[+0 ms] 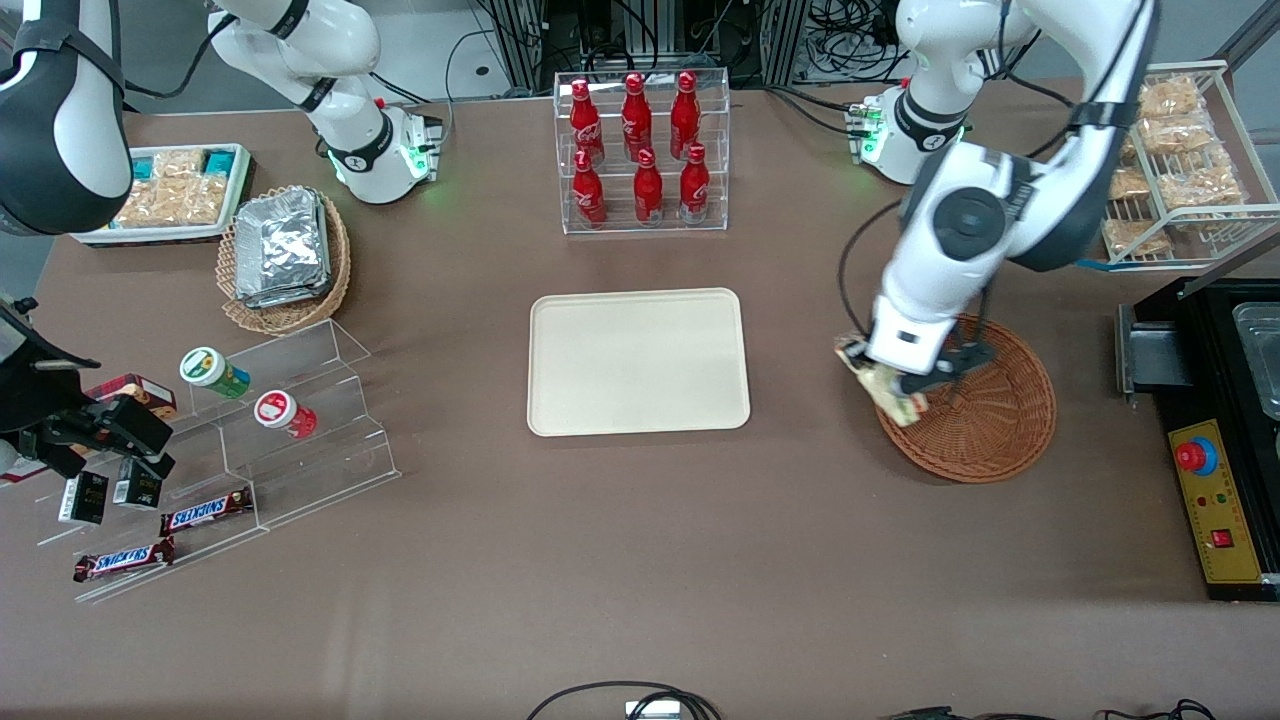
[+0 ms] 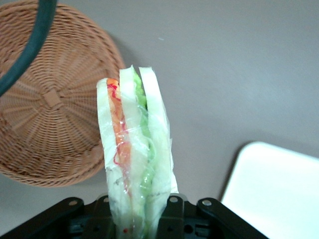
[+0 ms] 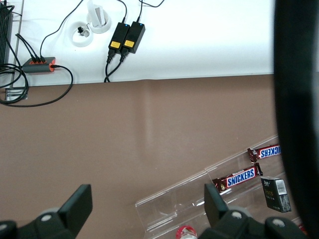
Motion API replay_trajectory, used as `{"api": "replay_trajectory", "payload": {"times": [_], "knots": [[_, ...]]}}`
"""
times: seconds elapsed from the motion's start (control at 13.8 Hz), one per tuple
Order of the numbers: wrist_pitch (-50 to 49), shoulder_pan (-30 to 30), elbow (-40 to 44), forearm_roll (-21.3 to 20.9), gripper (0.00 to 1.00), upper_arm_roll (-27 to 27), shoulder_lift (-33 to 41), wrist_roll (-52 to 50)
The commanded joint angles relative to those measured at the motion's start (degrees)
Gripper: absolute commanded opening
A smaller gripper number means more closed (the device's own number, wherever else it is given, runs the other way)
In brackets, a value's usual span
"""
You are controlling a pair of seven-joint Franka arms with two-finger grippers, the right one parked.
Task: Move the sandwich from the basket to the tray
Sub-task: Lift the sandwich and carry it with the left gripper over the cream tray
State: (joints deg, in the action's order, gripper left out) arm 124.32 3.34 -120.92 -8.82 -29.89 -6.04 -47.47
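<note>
My gripper [image 1: 893,388] is clamped on the sandwich [image 2: 135,149], lifted above the basket [image 1: 985,415] rim nearest the tray [image 1: 638,361], wrist pointing down.

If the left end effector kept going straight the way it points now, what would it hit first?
Probably bare table. The end effector, shut on the sandwich, points down between the basket and tray; the sandwich would touch first. Depth is unclear.

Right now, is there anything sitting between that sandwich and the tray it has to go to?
Nothing visible is. The gripper holds the sandwich lifted at the basket's rim, on the side facing the tray. Only bare brown table lies between them, and the tray is empty.
</note>
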Motion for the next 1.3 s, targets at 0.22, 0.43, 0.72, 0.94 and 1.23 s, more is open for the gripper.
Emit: {"api": "replay_trajectory", "payload": {"times": [0.22,0.43,0.72,0.94,1.23], "knots": [[0.1,-10.9,3.5,-7.2,0.0,-1.3,-6.2,-3.2],[0.1,-15.2,4.6,-8.8,0.0,-1.3,-9.3,-4.3],[3.8,-18.7,5.5,-11.0,0.0,-1.3,-13.5,-5.4],[5.5,-21.6,7.6,-11.4,0.0,-1.1,-18.1,-5.7],[6.0,-22.6,11.1,-12.7,0.0,-1.2,-23.4,-5.1]]}}
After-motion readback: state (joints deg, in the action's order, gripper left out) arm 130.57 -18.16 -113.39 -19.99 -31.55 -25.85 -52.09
